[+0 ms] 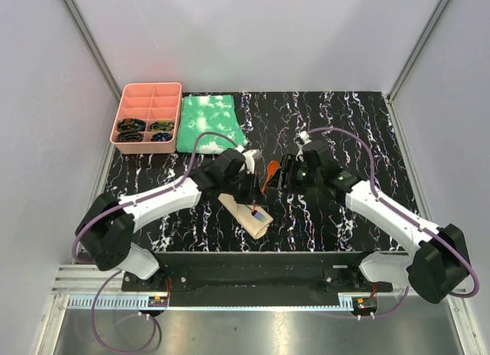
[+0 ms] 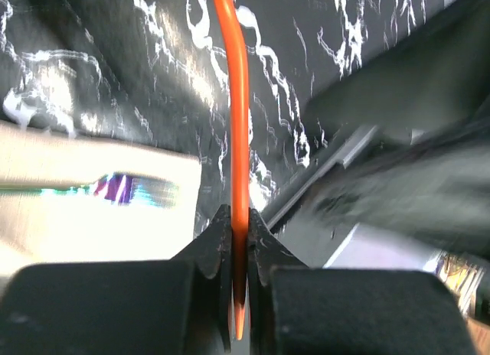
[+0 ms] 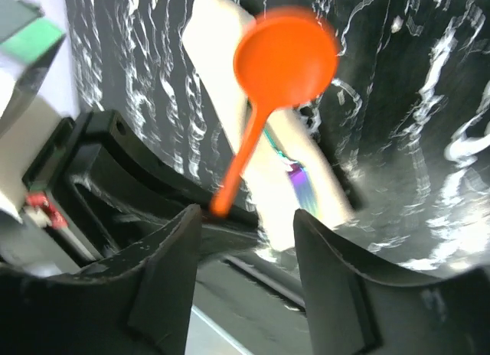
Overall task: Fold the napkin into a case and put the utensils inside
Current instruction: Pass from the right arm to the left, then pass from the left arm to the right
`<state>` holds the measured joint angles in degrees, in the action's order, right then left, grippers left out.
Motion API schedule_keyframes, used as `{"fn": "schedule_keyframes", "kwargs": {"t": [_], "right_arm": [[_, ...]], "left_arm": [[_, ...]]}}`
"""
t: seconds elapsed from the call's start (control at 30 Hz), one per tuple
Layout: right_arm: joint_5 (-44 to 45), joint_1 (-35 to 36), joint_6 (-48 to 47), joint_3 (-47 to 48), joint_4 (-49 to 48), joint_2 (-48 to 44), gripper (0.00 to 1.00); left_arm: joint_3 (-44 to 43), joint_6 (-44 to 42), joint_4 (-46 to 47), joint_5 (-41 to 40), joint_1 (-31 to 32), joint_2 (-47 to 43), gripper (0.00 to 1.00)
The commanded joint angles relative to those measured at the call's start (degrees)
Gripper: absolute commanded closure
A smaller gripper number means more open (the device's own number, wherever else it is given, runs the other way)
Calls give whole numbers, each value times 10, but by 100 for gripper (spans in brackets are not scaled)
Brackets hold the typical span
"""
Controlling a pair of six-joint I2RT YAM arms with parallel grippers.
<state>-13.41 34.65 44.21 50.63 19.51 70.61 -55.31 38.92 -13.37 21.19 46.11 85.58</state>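
A black tabletop (image 1: 367,125) veined with white marbling fills the middle of the overhead view. Plain pale-grey panels enclose it: a back wall (image 1: 260,34) at 12 o'clock, a left wall (image 1: 38,102) at 9 and a right wall (image 1: 459,102) at 3. Slanting aluminium posts (image 1: 89,37) mark the corners. At 6 o'clock a slotted rail (image 1: 260,302) runs above a brushed metal sheet (image 1: 260,333). The light is soft and even.

Orange spoon (image 2: 239,102): round head, thin handle; the handle end is clamped in the left gripper (image 2: 239,240), and the head is just in front of the open right gripper (image 3: 246,240).
Napkin (image 1: 245,217): tan, folded narrow, laid flat just beneath the left gripper.
Blue utensil (image 1: 261,215): lying on the napkin, largely in view.
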Motion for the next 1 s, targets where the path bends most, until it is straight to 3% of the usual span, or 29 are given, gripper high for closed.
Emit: {"fn": "schedule_keyframes", "kwargs": {"t": [0.0,0.13,0.23,0.27,0.4,0.6,0.8,0.97], "right_arm": [[-53,-33,-239,76,94,-16,39],[-103,-55,-324,107,156,-4,41],[-158,-59,-359,112,156,9,53],[-167,-59,-371,109,154,13,62],[-216,-59,-389,104,144,32,75],[-285,-58,-391,96,123,55,71],[-302,-59,-393,91,122,70,58],[-312,-59,-393,92,123,85,59]], "left_arm": [[6,-74,-56,81,-5,-61,100],[18,-121,-124,123,-6,-93,100],[40,-134,-132,144,-6,-115,100],[46,-132,-131,148,-6,-118,100],[72,-136,-131,169,-6,-131,100],[81,-144,-131,191,-5,-136,100],[83,-149,-131,206,-5,-147,100],[93,-148,-129,219,-5,-155,100]]}}
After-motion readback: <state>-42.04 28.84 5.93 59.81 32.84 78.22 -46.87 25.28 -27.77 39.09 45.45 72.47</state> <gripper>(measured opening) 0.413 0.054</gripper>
